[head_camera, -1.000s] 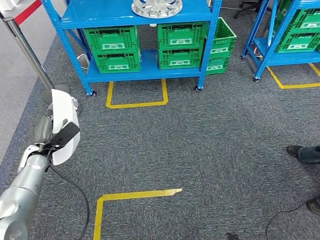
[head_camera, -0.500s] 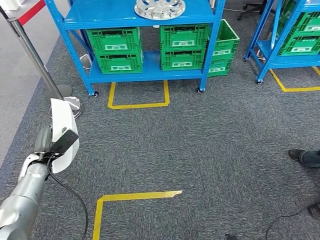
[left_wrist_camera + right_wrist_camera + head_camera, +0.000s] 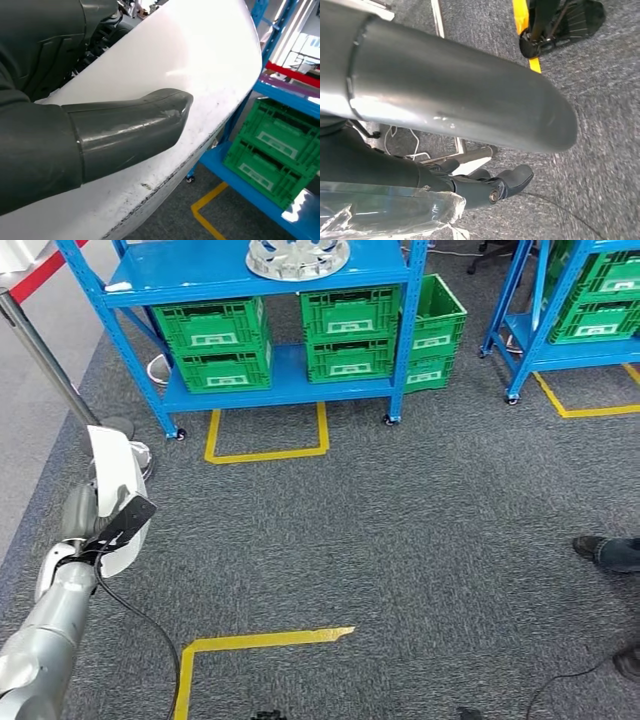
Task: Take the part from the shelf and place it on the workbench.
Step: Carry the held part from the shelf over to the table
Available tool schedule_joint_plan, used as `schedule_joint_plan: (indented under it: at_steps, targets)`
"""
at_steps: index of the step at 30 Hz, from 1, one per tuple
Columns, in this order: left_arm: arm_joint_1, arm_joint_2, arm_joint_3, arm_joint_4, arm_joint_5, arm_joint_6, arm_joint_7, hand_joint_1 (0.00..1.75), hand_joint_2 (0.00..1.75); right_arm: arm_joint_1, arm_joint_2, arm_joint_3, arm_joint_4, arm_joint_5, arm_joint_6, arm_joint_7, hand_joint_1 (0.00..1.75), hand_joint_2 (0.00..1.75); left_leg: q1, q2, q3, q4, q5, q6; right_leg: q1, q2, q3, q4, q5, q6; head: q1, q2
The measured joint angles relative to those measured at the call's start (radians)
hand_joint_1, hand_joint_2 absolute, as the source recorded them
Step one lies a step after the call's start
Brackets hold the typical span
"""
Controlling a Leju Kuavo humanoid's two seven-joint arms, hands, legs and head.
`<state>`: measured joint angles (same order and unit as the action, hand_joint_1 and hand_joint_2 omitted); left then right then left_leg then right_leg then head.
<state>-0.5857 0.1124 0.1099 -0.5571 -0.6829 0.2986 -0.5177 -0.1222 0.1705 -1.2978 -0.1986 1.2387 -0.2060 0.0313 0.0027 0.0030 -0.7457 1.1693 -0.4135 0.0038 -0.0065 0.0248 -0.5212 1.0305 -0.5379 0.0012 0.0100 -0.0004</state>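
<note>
Shelf (image 3: pixel 256 270): blue, at 12 o'clock in head view; round silver disc (image 3: pixel 297 255) on upper deck, green crates (image 3: pixel 219 340) on lower deck.
Second rack (image 3: pixel 528 310): blue, at 1 o'clock, more green crates.
Floor: grey carpet; yellow tape outlines (image 3: pixel 264 452) before shelf and nearer at 6 o'clock.
Post (image 3: pixel 41 355): metal stanchion at 10 o'clock, just beyond held part.
Person: shoes (image 3: pixel 607 550) at 3 o'clock edge.
Left hand (image 3: pixel 56 135): gripping white part (image 3: pixel 113 490); thumb (image 3: pixel 151 122) pressed flat on panel face.
Right hand (image 3: pixel 490 187): fingers apart, holding nothing; clear plastic beside it.
Part: at 9 o'clock, off shelf, curved white panel; long axis roughly upright, top tilted toward 11 o'clock.
</note>
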Motion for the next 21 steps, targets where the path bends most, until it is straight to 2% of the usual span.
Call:
schedule_joint_plan:
  at_steps: [1,2,3,4,7,9,11,12,13,14,16,17,18,19,21]
  targets:
    - [-0.003,0.002,0.000,-0.003,0.000,0.001,0.000,1.75,1.75,-0.001,0.002,0.000,0.000,0.000,0.000,0.000,0.00,0.00,-0.009,0.000,0.025,-0.061,0.026,0.016,0.003,0.003,0.004,-0.001,-0.004,0.000,0.001,0.000]
    - [-0.007,0.003,0.000,-0.006,-0.001,0.001,0.000,1.75,1.75,-0.001,0.004,0.000,0.001,0.000,0.000,0.000,0.00,0.00,-0.016,-0.001,0.047,-0.108,0.036,0.028,0.005,0.005,0.006,-0.002,-0.008,0.001,0.001,0.000]
    - [-0.010,0.004,0.000,-0.008,-0.001,0.002,0.001,1.75,1.75,-0.001,0.005,0.000,0.001,0.000,0.000,0.000,0.00,0.00,-0.020,-0.001,0.059,-0.132,0.037,0.034,0.005,0.007,0.007,-0.004,-0.011,0.005,0.002,0.000]
    - [-0.012,0.005,0.000,-0.010,-0.002,0.004,0.002,1.75,1.75,0.000,0.006,0.000,0.002,0.000,0.001,-0.001,0.00,0.00,-0.021,-0.001,0.065,-0.137,0.029,0.035,0.005,0.007,0.006,-0.007,-0.014,0.010,0.001,0.000]
    - [-0.016,0.006,-0.001,-0.017,-0.002,0.005,0.003,1.75,1.75,0.000,0.006,0.000,0.002,0.001,0.001,-0.001,0.00,0.00,-0.016,-0.001,0.084,-0.162,0.037,0.027,0.006,0.002,0.006,-0.003,-0.031,0.024,0.001,0.000]
    - [-0.022,0.006,-0.002,-0.020,-0.003,0.004,0.003,1.75,1.75,-0.003,0.006,0.000,0.002,0.001,0.001,-0.001,0.00,0.00,-0.010,0.000,0.094,-0.175,0.039,0.026,0.005,-0.008,-0.032,0.079,-0.080,0.033,0.004,0.000]
    - [-0.024,0.006,-0.002,-0.021,-0.003,0.003,0.003,1.75,1.75,-0.004,0.006,0.001,0.002,0.001,0.001,0.000,0.00,0.00,-0.011,0.000,0.095,-0.176,0.036,0.030,0.003,-0.014,-0.104,0.204,-0.137,0.039,0.006,0.000]
    - [-0.022,0.006,-0.002,-0.021,-0.003,0.002,0.003,1.75,1.75,-0.003,0.006,0.001,0.002,0.001,0.001,0.000,0.00,0.00,-0.012,0.000,0.095,-0.175,0.035,0.030,0.003,-0.015,-0.131,0.243,-0.145,0.041,0.006,0.000]
    - [-0.020,0.005,-0.002,-0.021,-0.003,0.001,0.003,1.75,1.75,-0.001,0.006,0.001,0.002,0.002,0.001,0.000,0.00,0.00,-0.013,0.000,0.095,-0.175,0.035,0.031,0.003,-0.015,-0.142,0.250,-0.134,0.042,0.006,0.000]
    - [-0.019,0.005,-0.002,-0.021,-0.003,0.000,0.004,1.75,1.75,0.000,0.006,0.001,0.002,0.002,0.001,0.001,0.00,0.00,-0.014,-0.001,0.096,-0.175,0.034,0.031,0.004,-0.015,-0.134,0.219,-0.104,0.042,0.006,0.000]
    - [-0.019,0.005,-0.002,-0.021,-0.003,-0.002,0.006,1.75,1.75,-0.001,0.005,0.002,0.002,0.004,0.001,0.001,0.00,0.00,-0.017,-0.001,0.096,-0.173,0.035,0.028,0.005,-0.017,-0.078,0.084,-0.026,0.033,0.006,0.000]
    - [-0.021,0.005,-0.002,-0.022,-0.003,-0.003,0.009,1.75,1.75,-0.003,0.004,0.002,0.001,0.005,0.001,0.001,0.00,0.00,-0.019,-0.002,0.096,-0.172,0.035,0.025,0.006,-0.017,-0.052,0.025,0.003,0.026,0.005,0.000]
    - [-0.022,0.006,-0.002,-0.023,-0.003,-0.005,0.012,1.75,1.75,-0.004,0.003,0.002,0.001,0.006,0.001,0.001,0.00,0.00,-0.021,-0.002,0.095,-0.169,0.033,0.022,0.007,-0.018,-0.034,-0.012,0.019,0.020,0.004,0.000]
    - [-0.023,0.006,-0.003,-0.023,-0.003,-0.006,0.015,1.75,1.75,-0.004,0.003,0.003,0.001,0.006,0.001,0.001,0.00,0.00,-0.023,-0.002,0.094,-0.167,0.032,0.022,0.007,-0.018,-0.027,-0.026,0.024,0.017,0.004,0.000]
    - [-0.025,0.007,-0.003,-0.023,-0.003,-0.008,0.018,1.75,1.75,-0.002,0.003,0.003,0.001,0.006,0.001,0.001,0.00,0.00,-0.023,-0.002,0.094,-0.167,0.033,0.023,0.007,-0.018,-0.022,-0.027,0.029,0.015,0.003,0.000]
